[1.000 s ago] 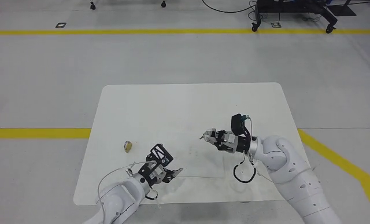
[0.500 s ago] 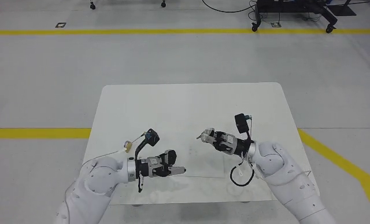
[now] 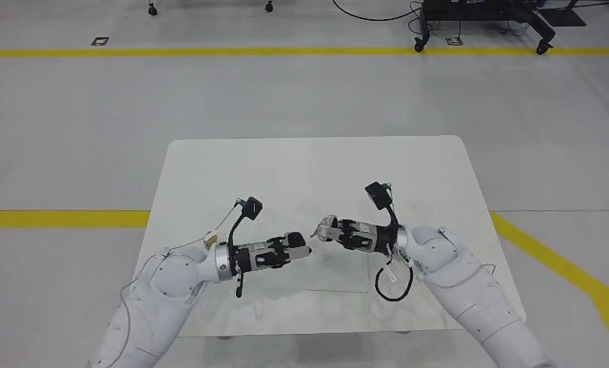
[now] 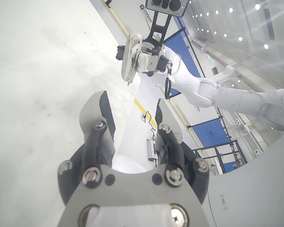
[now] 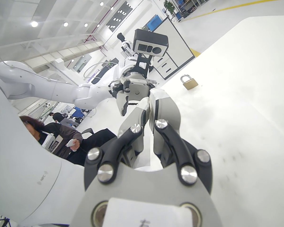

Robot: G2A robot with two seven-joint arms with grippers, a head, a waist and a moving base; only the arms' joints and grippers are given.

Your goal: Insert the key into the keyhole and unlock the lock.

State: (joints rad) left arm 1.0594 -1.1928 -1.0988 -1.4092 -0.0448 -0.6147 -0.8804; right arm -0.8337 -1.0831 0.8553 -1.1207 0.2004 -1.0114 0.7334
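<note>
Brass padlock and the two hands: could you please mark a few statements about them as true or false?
1. The brass padlock lies on the white table, with neither hand on it. True.
2. The left hand is shut on the padlock. False: it is open and empty.
3. The right hand is shut on a small metal key. True.
4. The key sits in the padlock's keyhole. False: the right hand holds it well apart from the padlock.

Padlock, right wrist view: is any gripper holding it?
No, the padlock lies on the table by itself, with no gripper touching it.
</note>
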